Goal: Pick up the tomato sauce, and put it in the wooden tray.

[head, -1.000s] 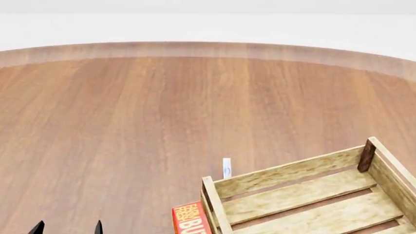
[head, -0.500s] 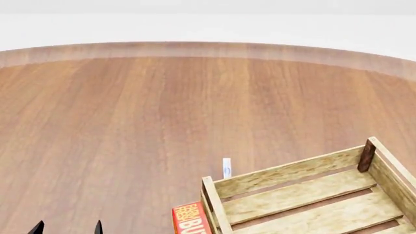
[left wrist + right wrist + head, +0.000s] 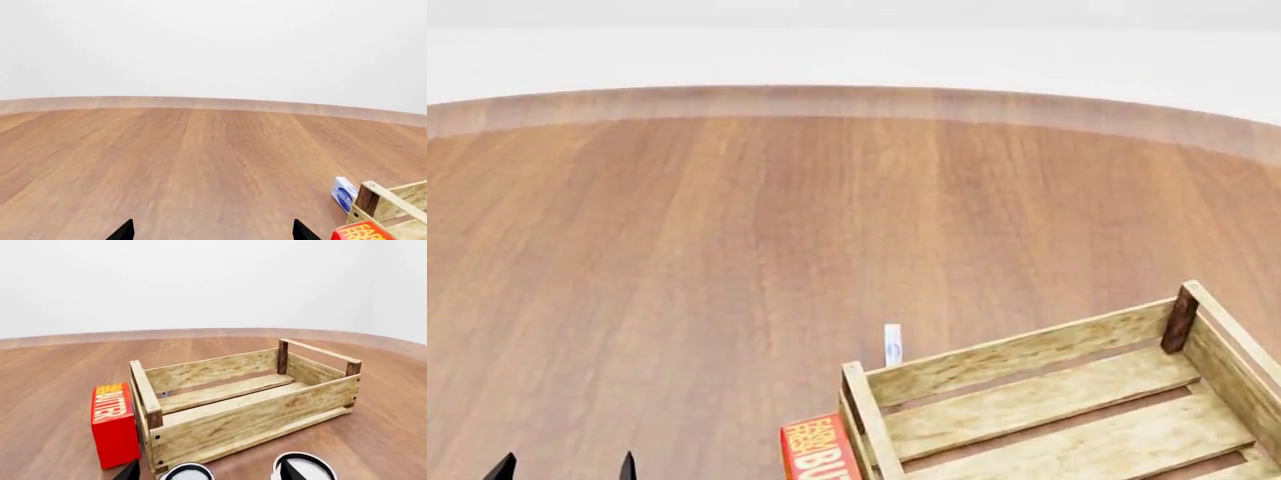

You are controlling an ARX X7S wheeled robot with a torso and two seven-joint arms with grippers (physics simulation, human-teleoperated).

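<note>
Tomato sauce is absent from the left wrist view, where the left gripper (image 3: pixel 213 233) gapes wide; the head view shows only the tray (image 3: pixel 1028 400), the red butter box and a small blue-and-white packet beyond that gripper's right; in the right wrist view the right gripper (image 3: pixel 208 473), also wide, hangs over a can top (image 3: pixel 187 472) and a second top (image 3: pixel 304 466), labels hidden; it could seize the wrong can.

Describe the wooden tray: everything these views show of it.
The wooden tray is a long rectangular crate of pale, weathered slats with darker corner posts and an open top. It stands upright on the brown wooden table, and nothing shows inside it. A red butter box stands upright close against one short end; whether they touch is unclear. A small blue-and-white packet lies just beyond its far long side. Neither claw touches it.
</note>
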